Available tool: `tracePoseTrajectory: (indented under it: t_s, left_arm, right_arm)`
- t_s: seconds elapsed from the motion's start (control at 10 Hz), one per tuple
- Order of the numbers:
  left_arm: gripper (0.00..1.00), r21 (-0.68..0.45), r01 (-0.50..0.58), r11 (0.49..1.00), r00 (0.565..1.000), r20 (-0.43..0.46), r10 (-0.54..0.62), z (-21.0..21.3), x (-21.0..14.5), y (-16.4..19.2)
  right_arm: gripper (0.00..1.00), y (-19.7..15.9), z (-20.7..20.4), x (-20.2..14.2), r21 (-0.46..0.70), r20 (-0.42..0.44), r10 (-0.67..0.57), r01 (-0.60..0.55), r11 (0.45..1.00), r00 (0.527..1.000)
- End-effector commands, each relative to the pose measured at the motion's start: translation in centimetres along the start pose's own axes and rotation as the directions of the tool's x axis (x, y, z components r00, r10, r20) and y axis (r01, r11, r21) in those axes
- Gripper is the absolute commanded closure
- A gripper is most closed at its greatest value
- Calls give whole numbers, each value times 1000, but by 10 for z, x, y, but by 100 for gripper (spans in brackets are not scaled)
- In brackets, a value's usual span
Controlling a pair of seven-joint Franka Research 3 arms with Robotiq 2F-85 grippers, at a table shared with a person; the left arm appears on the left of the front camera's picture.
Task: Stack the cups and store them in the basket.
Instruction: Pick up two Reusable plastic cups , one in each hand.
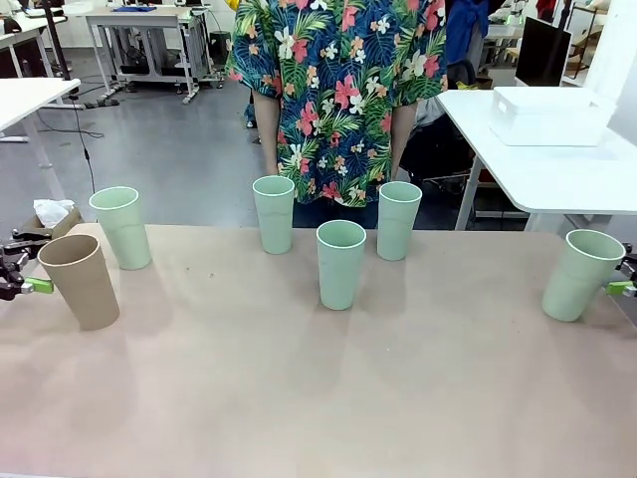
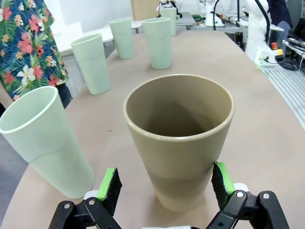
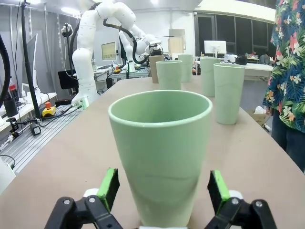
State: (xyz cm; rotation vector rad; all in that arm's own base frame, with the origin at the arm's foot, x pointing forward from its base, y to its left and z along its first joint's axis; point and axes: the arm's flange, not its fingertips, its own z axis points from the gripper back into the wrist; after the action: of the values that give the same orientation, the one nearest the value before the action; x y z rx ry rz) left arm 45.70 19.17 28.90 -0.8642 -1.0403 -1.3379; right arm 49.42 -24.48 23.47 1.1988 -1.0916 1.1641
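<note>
My left jaws stand wide apart around the tan cup (image 2: 178,143), which is upright on the surface (image 1: 299,398), between my green pads (image 2: 110,183). One pad is clearly off the cup's wall. The other lies just beside it, and I cannot tell whether it touches. Just beside the tan cup, toward the person (image 1: 338,90), stands a mint cup (image 1: 121,227). To the right of the tan cup, near the middle of the surface, stand three more mint cups (image 1: 273,213) (image 1: 340,263) (image 1: 398,219), each apart from the others. Well to the right of the tan cup, the last mint cup (image 3: 161,157) stands upright between my right jaws, released too, with a gap on each side. The basket (image 1: 552,115) is far from the tan cup, on a separate white table (image 1: 557,179) behind the surface.
</note>
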Motion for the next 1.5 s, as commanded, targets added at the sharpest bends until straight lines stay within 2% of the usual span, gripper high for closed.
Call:
tracePoseTrajectory:
  t_s: [0.0,0.8,1.4]
  left_arm:
    - [0,-47,52,998,999,16,-51,-4,-18,-10]
    - [0,-136,41,990,997,68,-32,-39,-30,-15]
    - [0,-188,54,981,992,125,-30,-66,-41,-21]
  right_arm:
    - [0,1,-4,-1,18,-4,16,-16,1000,1000]
    - [0,1,-26,-13,74,-17,-15,16,997,1000]
    - [0,-2,-43,-22,99,15,-29,28,995,999]
